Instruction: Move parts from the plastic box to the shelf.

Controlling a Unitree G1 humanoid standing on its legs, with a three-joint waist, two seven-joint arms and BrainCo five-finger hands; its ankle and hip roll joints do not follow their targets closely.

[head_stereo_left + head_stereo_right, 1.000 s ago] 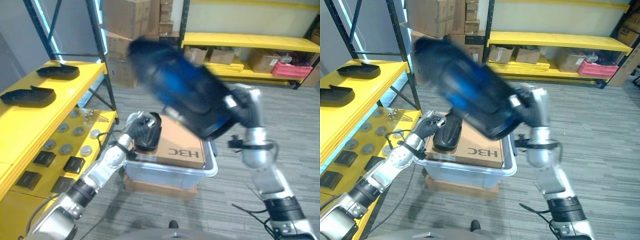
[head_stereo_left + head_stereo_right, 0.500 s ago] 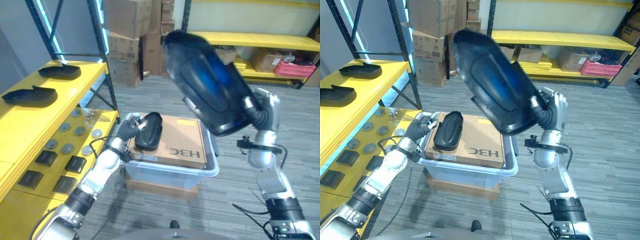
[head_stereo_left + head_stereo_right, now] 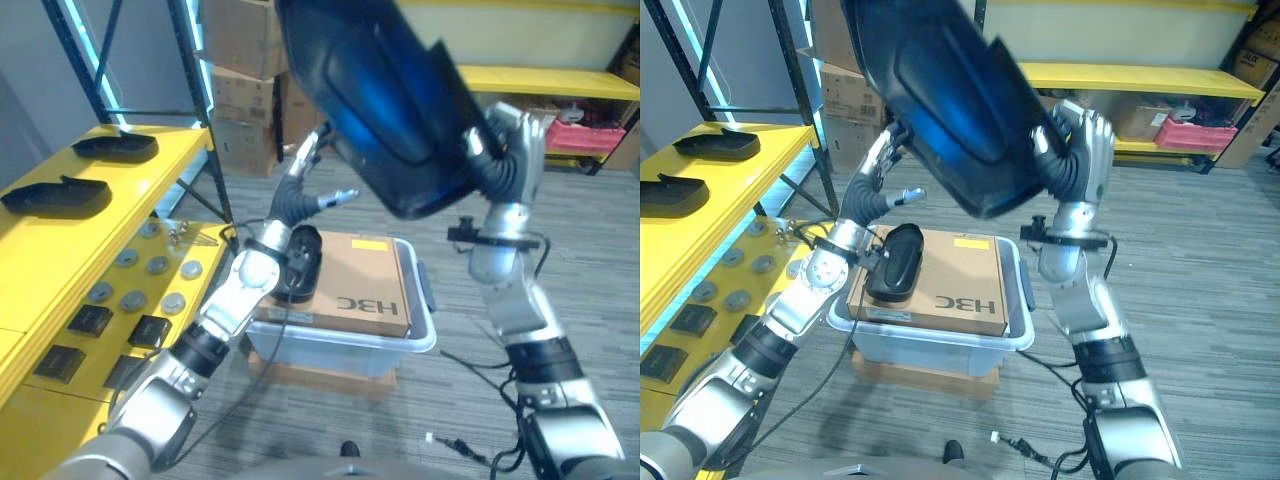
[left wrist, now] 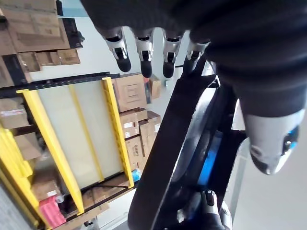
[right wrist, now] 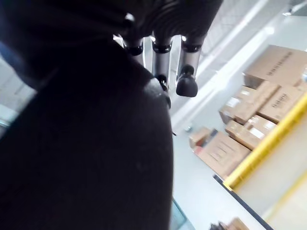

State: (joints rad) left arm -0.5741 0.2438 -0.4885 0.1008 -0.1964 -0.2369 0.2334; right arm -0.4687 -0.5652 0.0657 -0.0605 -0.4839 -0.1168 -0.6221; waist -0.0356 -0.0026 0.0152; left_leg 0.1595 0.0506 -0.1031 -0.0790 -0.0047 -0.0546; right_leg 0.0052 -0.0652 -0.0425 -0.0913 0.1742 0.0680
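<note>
Lighting was bright, even, indoor; a cyan light strip [image 3: 78,40] glowed along the rack upright. A blue sheen lay on the large black part [image 3: 940,100]. Its near surface was soft and unfocused in the right wrist view.

Black part [image 3: 940,90] with blue sheen, yellow shelf [image 3: 60,240]

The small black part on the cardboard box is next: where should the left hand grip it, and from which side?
Grip the small black part across its narrow middle, coming from above. It lies flat and lengthwise on the cardboard box, its domed top and both long sides exposed. The left hand hovers open just above it, while the right hand is busy holding the large black part.
</note>
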